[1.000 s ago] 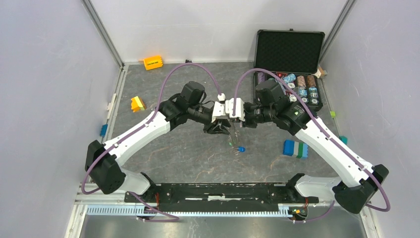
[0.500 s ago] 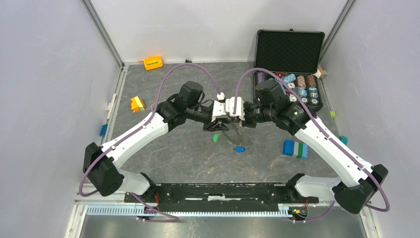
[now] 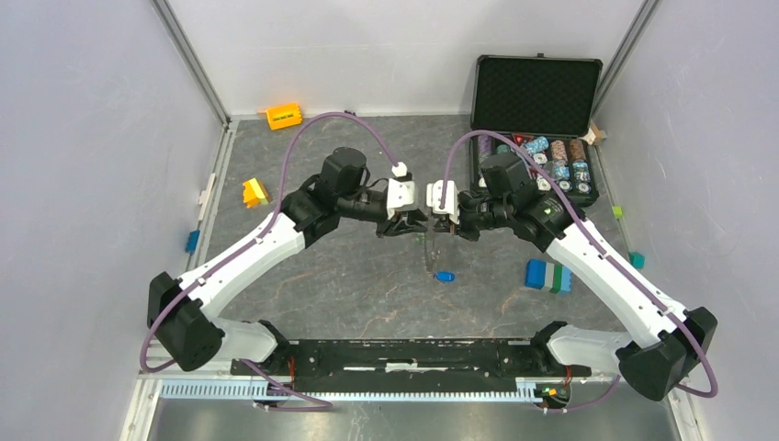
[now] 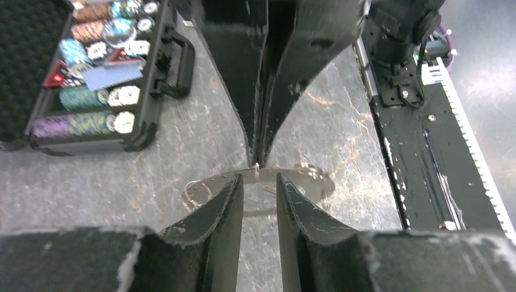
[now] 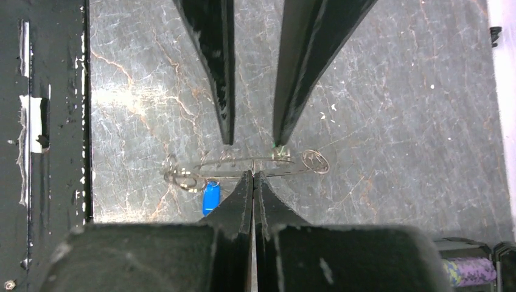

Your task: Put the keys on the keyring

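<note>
**A:** While the right fingers (image 5: 240, 204) are pressed flat together, what have they got?

**B:** The keyring (image 5: 243, 163). It shows as a thin metal hoop seen nearly edge-on. They pinch its rim about halfway along, so both ends stick out free, seemingly clear of the bench (image 5: 395, 91).

**A:** Why hold it that way?

**B:** My guess is that it offers the ring sideways to the other arm. That would leave room to work a key onto it.

**A:** And the left fingers (image 4: 226, 210)?

**B:** They stand apart and grip nothing that I can see. Their tips come at the ring from the opposite side, one on either side of the pinch point and very close to the wire.

**A:** Where are the keys?

**B:** The blue key (image 5: 210, 198) sits right under one end of the ring, by some small loops there. I can't tell whether it hangs from them or lies on the bench. A green speck (image 5: 278, 146) shows at the tip of one left finger, against the ring. It's probably the green key, but it's too small to be sure.

**A:** And the arms?

**B:** From above, the left arm (image 3: 266, 243) and right arm (image 3: 588, 248) reach forward and bend inward at the elbow. Their wrists meet almost nose to nose over the middle of the bench, not far from the open poker chip case (image 3: 537, 92).
</note>
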Motion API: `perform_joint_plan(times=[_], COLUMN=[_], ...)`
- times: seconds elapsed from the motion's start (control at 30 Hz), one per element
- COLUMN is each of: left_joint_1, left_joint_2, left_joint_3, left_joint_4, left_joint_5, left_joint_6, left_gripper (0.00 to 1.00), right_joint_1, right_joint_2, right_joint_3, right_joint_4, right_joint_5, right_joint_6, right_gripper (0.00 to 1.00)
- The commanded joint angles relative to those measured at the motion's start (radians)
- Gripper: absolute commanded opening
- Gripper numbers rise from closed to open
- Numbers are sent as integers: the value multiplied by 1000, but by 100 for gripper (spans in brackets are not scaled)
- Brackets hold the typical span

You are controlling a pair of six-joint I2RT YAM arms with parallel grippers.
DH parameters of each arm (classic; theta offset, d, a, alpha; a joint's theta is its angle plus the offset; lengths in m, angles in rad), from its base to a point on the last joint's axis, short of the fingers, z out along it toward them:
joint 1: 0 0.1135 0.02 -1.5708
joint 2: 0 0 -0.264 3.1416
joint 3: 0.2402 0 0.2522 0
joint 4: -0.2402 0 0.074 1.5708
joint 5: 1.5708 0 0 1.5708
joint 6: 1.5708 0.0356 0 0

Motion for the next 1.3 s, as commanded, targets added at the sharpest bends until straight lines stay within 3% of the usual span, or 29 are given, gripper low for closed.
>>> perform_joint_plan(times=[0.0,0.6,1.27], left_joint_1=[10,5,-4], left_joint_2=[-47,-5,19], left_joint_3=[-12,-51,-47], left_joint_4=[108,138,154], left_joint_5=[61,72,85], left_joint_6=[-60,-42,-63], left_gripper=[34,39,28], right_joint_1=[-10,-49,-62], right_joint_2=[-10,-38,-36], right_joint_3=[-4,-3,-17], right_joint_4=[23,51,76], right_joint_5=[-25,-152,-174], right_joint_6=[17,30,47], right_gripper=[0,0,0])
